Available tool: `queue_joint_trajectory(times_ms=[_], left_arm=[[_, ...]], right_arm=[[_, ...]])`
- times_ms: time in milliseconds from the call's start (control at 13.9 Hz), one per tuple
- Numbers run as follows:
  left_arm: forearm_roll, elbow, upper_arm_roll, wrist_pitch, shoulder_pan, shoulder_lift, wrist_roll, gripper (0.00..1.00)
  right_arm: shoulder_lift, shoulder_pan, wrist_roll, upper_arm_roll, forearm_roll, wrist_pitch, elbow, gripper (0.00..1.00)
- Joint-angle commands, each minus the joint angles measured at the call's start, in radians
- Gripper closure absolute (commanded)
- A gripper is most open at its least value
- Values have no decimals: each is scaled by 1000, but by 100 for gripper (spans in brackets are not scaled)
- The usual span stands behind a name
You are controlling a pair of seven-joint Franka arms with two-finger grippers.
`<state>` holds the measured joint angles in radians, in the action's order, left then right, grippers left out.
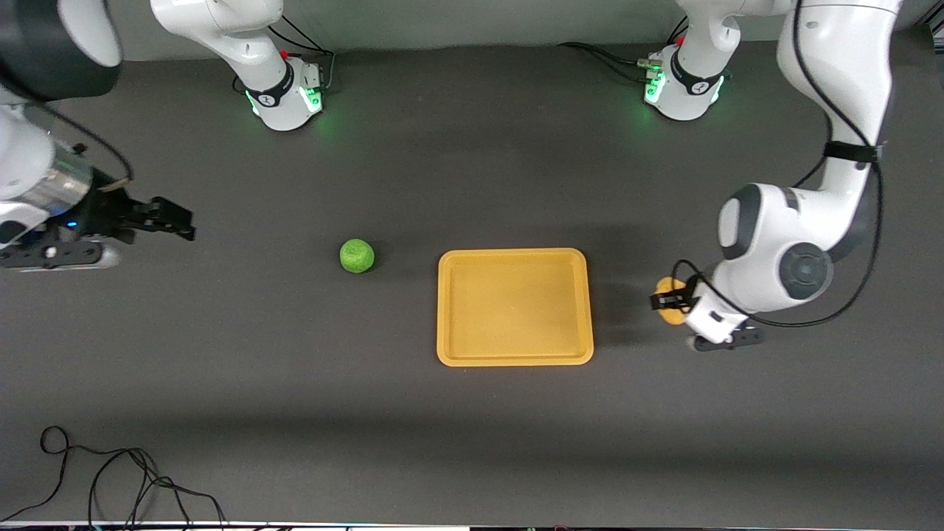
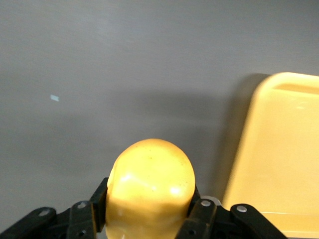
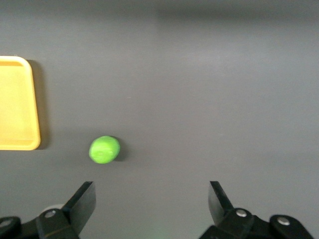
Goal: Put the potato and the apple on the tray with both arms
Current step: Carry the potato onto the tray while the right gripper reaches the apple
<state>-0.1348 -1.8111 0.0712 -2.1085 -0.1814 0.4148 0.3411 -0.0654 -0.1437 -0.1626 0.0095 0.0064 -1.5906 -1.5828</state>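
right gripper (image 1: 173, 221): mine, fingers spread wide, nothing held, up over bare table at the right arm's end; moving.
apple (image 1: 357, 256): on the table, 9 o'clock of the tray, well apart.
tray (image 1: 515, 355): empty.
potato (image 1: 670, 300): pinched in my left gripper (image 1: 667, 301), 3 o'clock of the tray, just off its rim.
step: I'd carry it over the rim to tray centre, lower, then release so it can't roll.

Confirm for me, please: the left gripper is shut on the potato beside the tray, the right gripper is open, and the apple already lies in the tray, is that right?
Not quite: the apple is not in the tray; the front view shows it on the table beside the tray, toward the right arm's end. The rest holds: the left gripper is shut on the potato beside the tray, and the right gripper is open.
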Motion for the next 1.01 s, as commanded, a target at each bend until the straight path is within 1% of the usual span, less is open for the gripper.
queue_joint_trajectory(times_ms=[0,72,144,216,359,431,575,719,862,934], left_arm=[[-5,62,-17,12,-111,33,136,80],[-5,90,-17,10,-147,62,162,80],[1,110,-17,-1,-189,96,203,78],[12,128,-21,-11,-243,128,248,73],[26,159,-22,-77,-283,189,317,72],[47,159,-21,-102,-296,205,332,73],[55,162,-21,-102,-297,223,331,73],[55,162,-25,-87,-288,222,322,72],[57,159,-30,-93,-288,231,320,72],[67,159,-31,-99,-290,245,322,66]], right_arm=[[16,-92,-138,-5,0,-11,-9,0],[16,-130,-193,-5,1,-11,-9,0],[16,-169,-240,-5,1,-11,-9,0],[18,-203,-282,-5,0,-9,-11,0],[25,-261,-353,-5,0,0,-17,0],[44,-286,-359,-5,0,-3,-44,0],[108,-295,-362,-3,1,-20,-123,0],[176,-295,-361,-2,0,-93,-240,0],[205,-295,-359,-2,-2,-184,-345,0],[205,-293,-359,-3,-3,-233,-392,0]])
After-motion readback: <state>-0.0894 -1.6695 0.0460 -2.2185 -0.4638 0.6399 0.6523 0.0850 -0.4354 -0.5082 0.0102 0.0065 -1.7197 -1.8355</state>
